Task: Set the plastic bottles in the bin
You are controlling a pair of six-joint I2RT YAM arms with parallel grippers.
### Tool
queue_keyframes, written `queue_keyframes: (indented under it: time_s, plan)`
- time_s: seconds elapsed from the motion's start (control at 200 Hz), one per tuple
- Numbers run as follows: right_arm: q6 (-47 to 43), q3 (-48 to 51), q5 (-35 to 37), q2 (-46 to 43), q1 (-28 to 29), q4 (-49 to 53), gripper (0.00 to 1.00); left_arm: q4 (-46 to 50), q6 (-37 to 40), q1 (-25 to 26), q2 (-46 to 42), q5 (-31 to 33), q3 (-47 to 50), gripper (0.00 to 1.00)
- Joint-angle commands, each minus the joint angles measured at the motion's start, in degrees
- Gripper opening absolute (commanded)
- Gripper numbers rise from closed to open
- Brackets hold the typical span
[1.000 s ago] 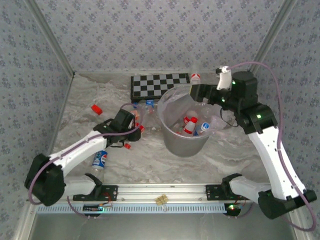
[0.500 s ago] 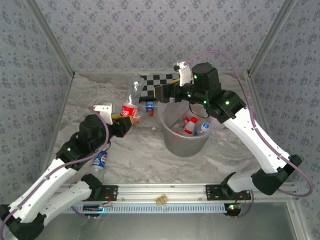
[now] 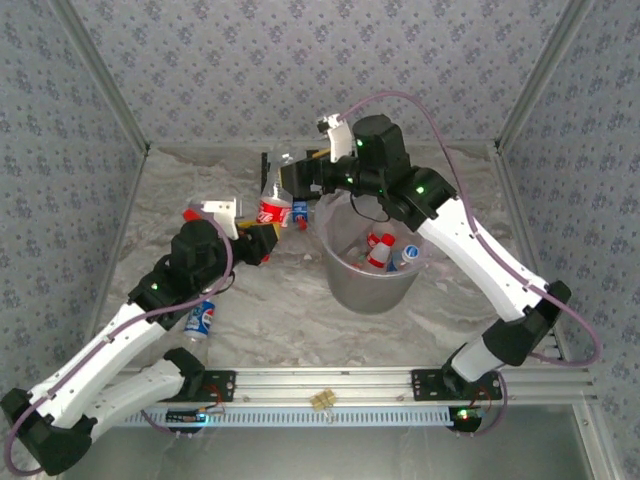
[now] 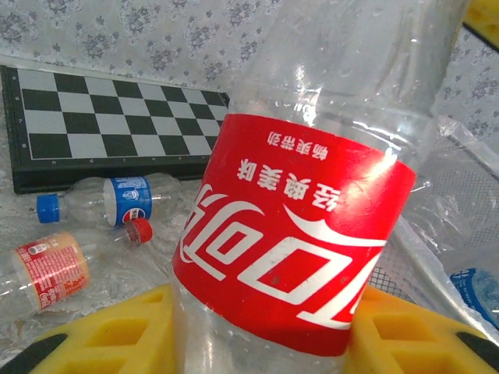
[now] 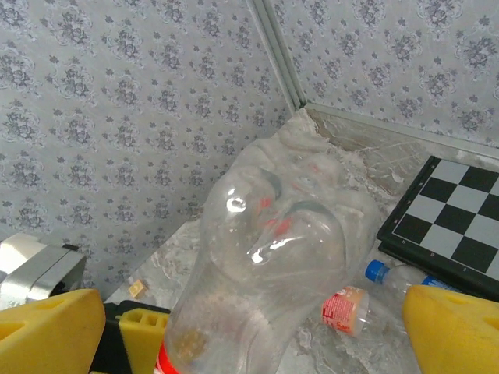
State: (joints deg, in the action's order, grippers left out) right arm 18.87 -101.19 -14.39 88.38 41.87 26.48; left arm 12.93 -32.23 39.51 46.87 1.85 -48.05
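Within left pincer (image 4: 261,343), Chinese-lettered Coca-Cola bottle (image 4: 296,234)

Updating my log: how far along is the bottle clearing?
Done: capped bottles lie in the round grey bag-lined bin. In hand: the left gripper grips a clear red-labelled plastic bottle; the open right gripper flanks it. Left: a blue-labelled bottle by the left arm, others near the black-and-white checkerboard.

Walls (image 3: 300,70): grey floral-patterned covering, beyond right gripper (image 3: 292,182) and to both sides. Tabletop (image 3: 290,320) beneath left gripper (image 3: 258,238): marbled grey-white. Lighting even.
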Motion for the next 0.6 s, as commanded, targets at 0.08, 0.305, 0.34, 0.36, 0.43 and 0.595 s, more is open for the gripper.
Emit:
queue_keyframes:
  time_s: [0.08,0.305,0.34,0.36,0.43,0.595]
  plan:
    - [2.2,-4.0,-3.5,3.8,-1.3,-3.7,0.92,-2.9,-0.7,0.3,-1.8,-1.2,0.0,0.34]
    - [8.0,-1.2,-8.9,4.2,-4.0,-11.8,0.83,-2.7,-1.1,0.4,-2.9,-0.9,1.0,0.34]
    - [8.1,-2.0,-9.6,4.8,-4.0,-11.8,0.83,-2.6,-1.0,0.4,-2.8,-0.7,1.0,0.34]
    - [8.1,-2.4,-10.0,5.1,-3.9,-11.6,0.82,-2.7,-0.9,0.4,-2.7,-0.7,1.0,0.34]
    - [8.2,-3.9,-11.0,6.4,-3.5,-11.0,0.82,-3.1,-0.9,0.4,-2.1,-0.6,0.9,0.34]
    - [8.1,-5.3,-10.7,8.2,-2.7,-8.7,0.88,-4.0,-0.8,0.4,-1.7,-0.5,0.7,0.34]
